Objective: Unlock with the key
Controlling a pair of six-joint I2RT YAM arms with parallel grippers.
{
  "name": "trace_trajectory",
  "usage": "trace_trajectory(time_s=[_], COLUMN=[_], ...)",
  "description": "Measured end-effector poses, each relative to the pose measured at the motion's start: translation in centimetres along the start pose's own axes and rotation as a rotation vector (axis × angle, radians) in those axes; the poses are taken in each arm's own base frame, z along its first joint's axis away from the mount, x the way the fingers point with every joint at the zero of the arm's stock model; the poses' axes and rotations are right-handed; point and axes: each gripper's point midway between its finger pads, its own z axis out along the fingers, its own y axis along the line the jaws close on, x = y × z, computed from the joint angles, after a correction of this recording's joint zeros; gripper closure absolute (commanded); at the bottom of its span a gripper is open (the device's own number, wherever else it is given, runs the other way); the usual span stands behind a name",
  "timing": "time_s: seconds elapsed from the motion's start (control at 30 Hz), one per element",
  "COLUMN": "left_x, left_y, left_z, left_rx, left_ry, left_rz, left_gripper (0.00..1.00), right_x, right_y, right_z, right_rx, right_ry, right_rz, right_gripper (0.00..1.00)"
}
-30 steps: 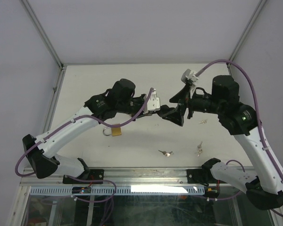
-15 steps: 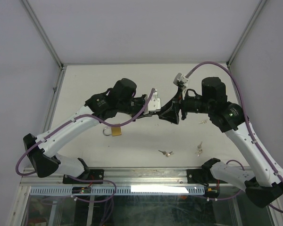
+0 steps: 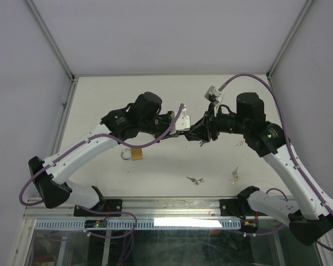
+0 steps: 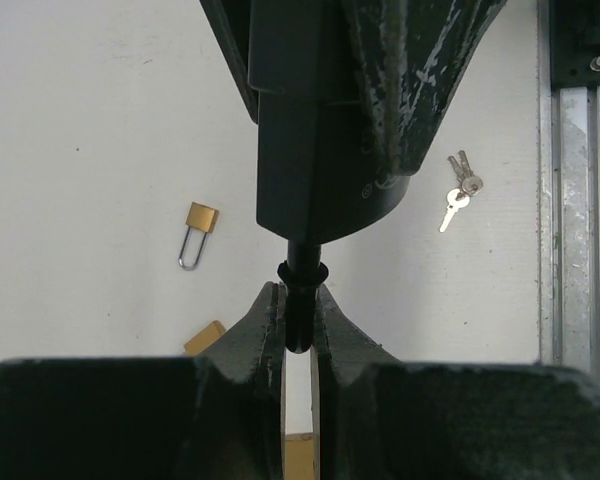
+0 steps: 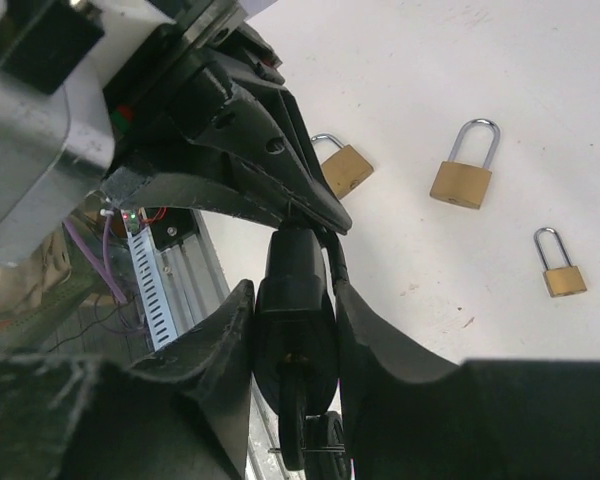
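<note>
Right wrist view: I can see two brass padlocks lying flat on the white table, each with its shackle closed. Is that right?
Not quite. There are three brass padlocks, not two. The right wrist view shows all three lying flat on the white table, each with its shackle closed.

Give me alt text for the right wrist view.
The right gripper hugs both sides of a black piece that the left gripper holds from above. Three brass padlocks lie on the white table beyond.
</note>
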Motion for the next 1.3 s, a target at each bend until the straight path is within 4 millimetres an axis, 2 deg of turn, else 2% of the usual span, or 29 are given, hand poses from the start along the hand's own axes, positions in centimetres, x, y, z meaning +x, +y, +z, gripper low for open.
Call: trace_trajectory(time_s=[0.1,0.2,0.47,0.57,0.6,0.67,0.73,0.83,0.97,1.17,1.3], left_x=[-0.2,-0.1,2.5,2.0,1.5,0.7,-0.2,-1.0,-0.5,1.4,3.2], left_y=[0.8,2.3,6.2,7.4,7.7,8.3,8.7,8.9,8.2,6.8,5.5], left_z=[0.1,0.4,1.7,1.7,1.5,1.2,0.5,-0.3,-0.8,-1.2,-0.9], left_rx=[-0.055,-0.182,-0.552,-0.672,-0.711,-0.762,-0.806,-0.842,-0.837,-0.762,-0.673], left_ry=[0.008,-0.006,0.007,-0.024,-0.036,-0.053,-0.074,-0.092,-0.097,-0.052,-0.014], left_rz=[0.018,0.099,0.560,0.729,0.767,0.810,0.831,0.854,0.873,0.850,0.810], left_gripper=[1.00,1.00,1.00,0.99,0.92,0.68,0.50,0.29,0.03,0.01,0.01], right_x=[-0.1,-0.1,3.6,3.6,3.4,2.7,2.2,2.4,3.0,5.7,7.3], right_y=[-0.3,-0.9,-2.9,-3.1,-3.2,-3.4,-3.6,-3.9,-4.8,-8.2,-11.9], right_z=[-0.1,-0.1,2.4,2.7,2.6,2.6,2.4,2.1,1.4,0.2,-0.5], right_rx=[0.028,0.073,0.148,0.161,0.162,0.160,0.155,0.157,0.173,0.282,0.384], right_ry=[-0.007,-0.021,-0.054,-0.081,-0.095,-0.122,-0.142,-0.142,-0.131,-0.121,-0.127], right_rz=[0.036,0.154,0.683,0.788,0.808,0.826,0.832,0.845,0.884,0.960,0.982], right_gripper=[1.00,1.00,1.00,1.00,1.00,1.00,1.00,1.00,1.00,1.00,1.00])
